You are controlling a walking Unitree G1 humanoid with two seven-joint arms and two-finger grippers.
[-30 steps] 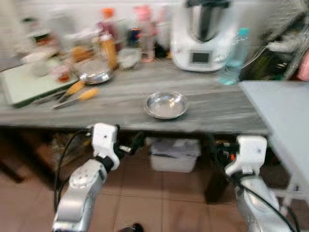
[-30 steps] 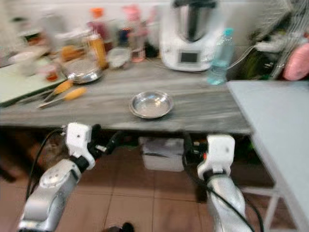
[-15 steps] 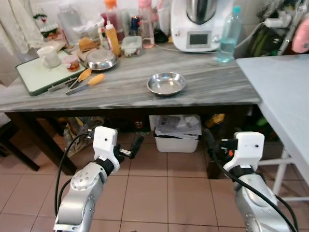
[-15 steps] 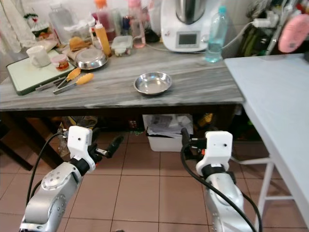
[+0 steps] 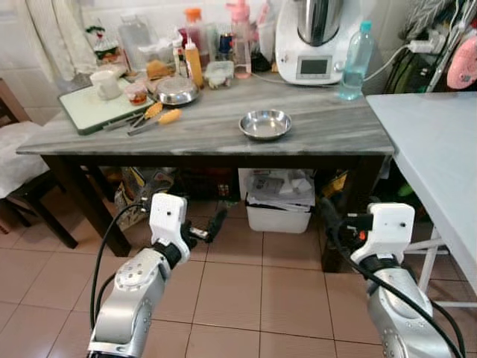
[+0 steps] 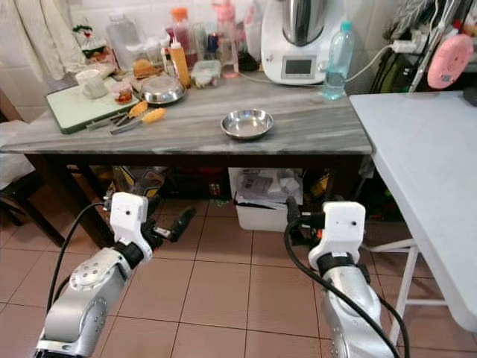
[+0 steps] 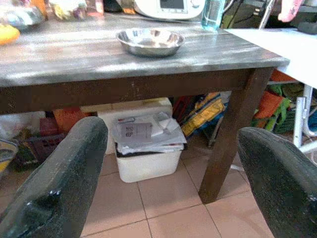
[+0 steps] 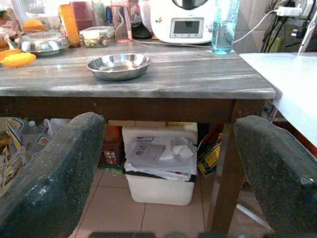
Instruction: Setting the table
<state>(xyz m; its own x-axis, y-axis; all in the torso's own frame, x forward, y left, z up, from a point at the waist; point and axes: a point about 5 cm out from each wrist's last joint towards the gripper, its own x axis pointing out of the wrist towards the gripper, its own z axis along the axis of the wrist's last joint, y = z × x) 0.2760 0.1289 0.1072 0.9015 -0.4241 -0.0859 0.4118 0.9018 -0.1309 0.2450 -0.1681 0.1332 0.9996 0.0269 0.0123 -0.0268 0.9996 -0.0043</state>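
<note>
**Both arms low, fingers spread**

I have both silver arms bent at the elbow and held low in front of me. My left gripper (image 5: 215, 222), two long black fingers on a white wrist block, points toward two o'clock in the head view; its fingers (image 7: 59, 178) stand wide apart. My right gripper (image 6: 292, 218), same build, points toward ten o'clock, its black fingers (image 8: 54, 178) likewise spread and holding nothing. Black cables loop along both forearms.
</note>
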